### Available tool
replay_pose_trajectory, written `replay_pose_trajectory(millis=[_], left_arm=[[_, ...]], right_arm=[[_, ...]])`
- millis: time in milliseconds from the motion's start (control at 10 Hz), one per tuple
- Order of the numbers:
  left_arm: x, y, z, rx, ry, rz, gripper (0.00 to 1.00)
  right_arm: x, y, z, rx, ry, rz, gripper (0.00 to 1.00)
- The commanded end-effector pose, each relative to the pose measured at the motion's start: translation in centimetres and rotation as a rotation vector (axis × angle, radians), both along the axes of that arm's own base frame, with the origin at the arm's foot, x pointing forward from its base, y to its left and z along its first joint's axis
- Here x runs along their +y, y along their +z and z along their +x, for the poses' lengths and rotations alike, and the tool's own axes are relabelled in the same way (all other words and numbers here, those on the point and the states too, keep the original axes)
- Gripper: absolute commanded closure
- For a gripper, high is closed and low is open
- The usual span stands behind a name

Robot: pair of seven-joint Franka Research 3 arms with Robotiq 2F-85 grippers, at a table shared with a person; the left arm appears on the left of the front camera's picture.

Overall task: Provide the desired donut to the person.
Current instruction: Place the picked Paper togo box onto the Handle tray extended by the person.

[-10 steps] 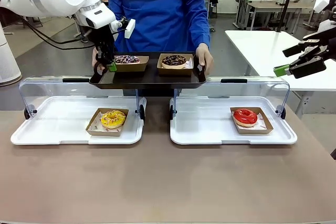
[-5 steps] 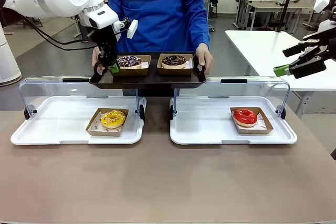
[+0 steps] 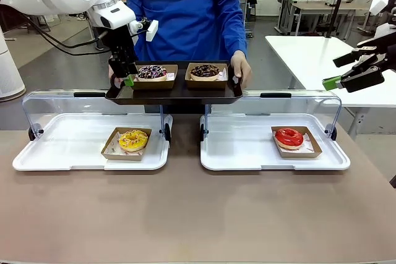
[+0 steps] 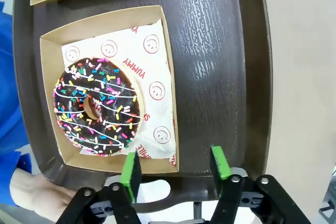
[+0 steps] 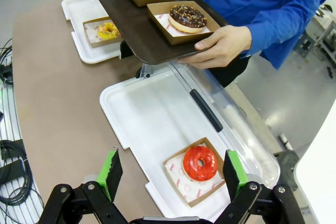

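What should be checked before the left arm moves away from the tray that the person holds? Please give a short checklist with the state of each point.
1. Left gripper open: ok, its fingers are apart and hold nothing.
2. Sprinkle donut in its cardboard box on the dark tray: ok, it lies flat.
3. Fingers clear of the box: cannot tell, the green pads sit right at its near edge.
4. Tray supported: ok, the person's hand grips its one end; a hand also shows at the corner by the gripper.
5. Second chocolate donut on tray: ok.
6. Right gripper out of the way: ok, open, off to the side.
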State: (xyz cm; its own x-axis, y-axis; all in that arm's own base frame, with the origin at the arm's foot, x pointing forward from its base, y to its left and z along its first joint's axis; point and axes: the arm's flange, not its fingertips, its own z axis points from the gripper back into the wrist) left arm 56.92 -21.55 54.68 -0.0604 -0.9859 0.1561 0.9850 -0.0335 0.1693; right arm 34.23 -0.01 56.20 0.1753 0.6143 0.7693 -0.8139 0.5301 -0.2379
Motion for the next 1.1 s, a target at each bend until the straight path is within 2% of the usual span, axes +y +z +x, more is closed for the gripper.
replay_pose_trajectory(millis=[0,600,700,800,1000], left_arm=[[-0.07,0.73,-0.03,0.017,0.024,-0.012,0.0],[0.18,0.7,0.06,0.091,0.022,-0.049,0.0],[0.33,1.09,-0.69,0.14,-0.022,-0.076,0.0],[0.17,0.22,-0.37,0.067,0.008,-0.019,0.0],[0.17,0.22,-0.37,0.067,0.008,-0.019,0.0]], right_arm=[[0.12,-0.19,-0.12,0.007,-0.013,-0.005,0.0],[0.12,-0.19,-0.12,0.007,-0.013,-0.005,0.0],[0.12,-0.19,-0.12,0.007,-0.013,-0.005,0.0],[0.12,-0.19,-0.12,0.007,-0.013,-0.005,0.0],[0.12,-0.19,-0.12,0.007,-0.013,-0.005,0.0]])
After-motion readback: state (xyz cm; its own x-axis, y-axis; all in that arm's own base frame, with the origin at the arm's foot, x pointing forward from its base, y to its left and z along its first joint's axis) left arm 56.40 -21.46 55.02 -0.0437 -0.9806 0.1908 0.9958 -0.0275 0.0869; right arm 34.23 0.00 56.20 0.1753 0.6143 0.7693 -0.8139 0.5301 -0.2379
